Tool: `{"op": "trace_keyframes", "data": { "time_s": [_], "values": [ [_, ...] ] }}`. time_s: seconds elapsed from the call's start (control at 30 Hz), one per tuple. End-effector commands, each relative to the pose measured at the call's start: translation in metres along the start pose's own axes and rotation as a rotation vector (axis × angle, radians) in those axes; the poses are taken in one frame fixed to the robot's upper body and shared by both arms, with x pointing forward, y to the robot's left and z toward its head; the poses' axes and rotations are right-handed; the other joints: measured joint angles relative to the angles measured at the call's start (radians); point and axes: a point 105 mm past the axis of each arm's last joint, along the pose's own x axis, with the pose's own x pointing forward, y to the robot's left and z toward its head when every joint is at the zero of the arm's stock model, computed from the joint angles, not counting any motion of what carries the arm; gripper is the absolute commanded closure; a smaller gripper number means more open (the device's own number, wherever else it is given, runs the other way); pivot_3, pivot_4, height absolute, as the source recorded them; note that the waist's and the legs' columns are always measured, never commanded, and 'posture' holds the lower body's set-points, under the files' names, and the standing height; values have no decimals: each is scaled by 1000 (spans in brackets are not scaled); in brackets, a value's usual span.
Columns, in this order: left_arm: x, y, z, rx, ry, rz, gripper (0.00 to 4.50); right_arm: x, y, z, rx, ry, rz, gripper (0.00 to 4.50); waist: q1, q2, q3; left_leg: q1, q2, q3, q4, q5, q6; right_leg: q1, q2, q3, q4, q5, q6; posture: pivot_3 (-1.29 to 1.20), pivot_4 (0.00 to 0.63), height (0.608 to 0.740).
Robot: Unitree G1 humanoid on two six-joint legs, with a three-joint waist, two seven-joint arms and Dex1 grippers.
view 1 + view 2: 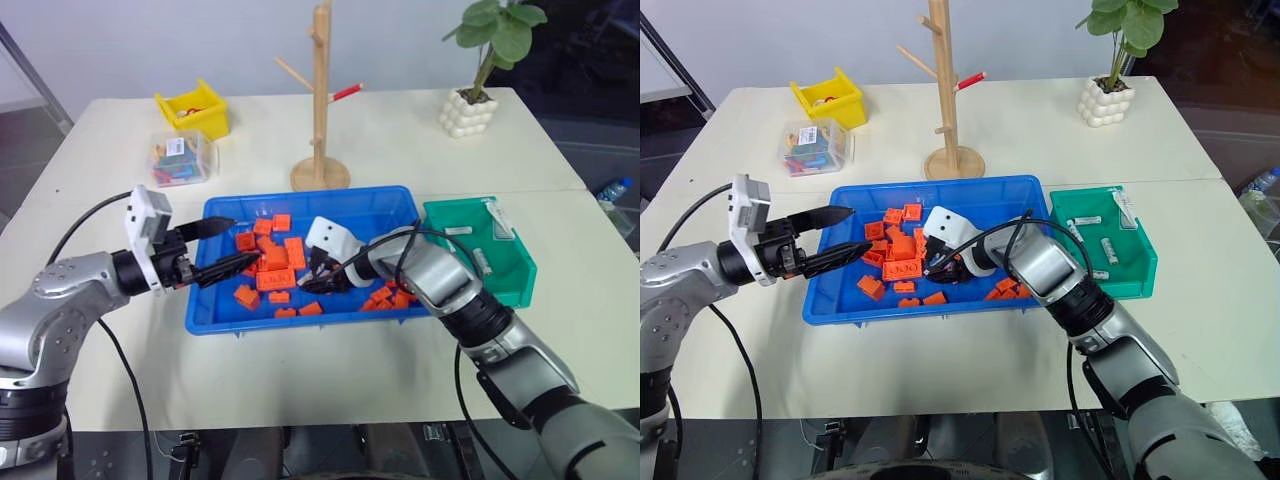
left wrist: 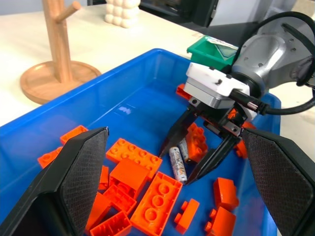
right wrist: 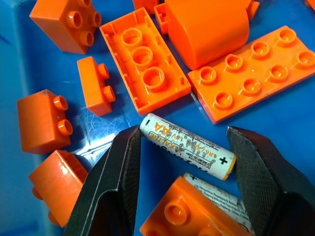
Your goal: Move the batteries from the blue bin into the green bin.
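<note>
Right wrist view: right claw (image 3: 184,162) astride worn white, yellow-tipped battery (image 3: 187,146), grip unclear.

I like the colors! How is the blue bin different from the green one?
The blue bin is bigger and shallower than the green bin. The blue bin mostly holds orange bricks; the green bin holds only batteries. Both are rectangular plastic bins on the table.

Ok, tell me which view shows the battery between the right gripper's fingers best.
Right wrist view: the battery lies close up between the fingers, label readable. The left wrist view shows it small; in the eye views the right gripper covers it.
</note>
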Motion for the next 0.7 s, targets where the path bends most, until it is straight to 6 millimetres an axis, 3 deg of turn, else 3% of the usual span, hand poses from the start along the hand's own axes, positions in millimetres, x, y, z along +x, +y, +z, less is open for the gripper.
{"op": "trace_keyframes", "data": {
  "time_s": [0.03,0.2,0.37,0.53,0.7],
  "values": [
    [-3,-3,13,51,-44,2,0,-5,-3,16,-25,-40,-19,2396,-1,0,0,0,0,0,0,0,0,0,0,0,0,0,0,0,150,740],
    [-4,-2,12,48,-40,0,0,-26,-13,49,-38,-120,-61,2396,0,0,0,0,0,0,0,0,0,0,0,0,0,0,0,0,150,740],
    [0,-3,12,47,-41,-22,0,-65,-34,70,-52,-180,-157,2396,3,0,0,0,0,0,0,0,0,0,0,0,0,0,0,0,150,740],
    [7,-5,14,39,-60,-58,0,-111,-66,49,-50,-120,-314,2396,8,0,0,-1,-1,0,0,0,0,0,-1,0,-1,0,0,0,150,740],
    [10,-3,14,46,-39,-90,0,-168,-93,10,15,-19,-480,2396,5,0,0,-1,-1,0,0,0,0,0,-1,0,-1,0,0,0,150,740]
  ]
}}
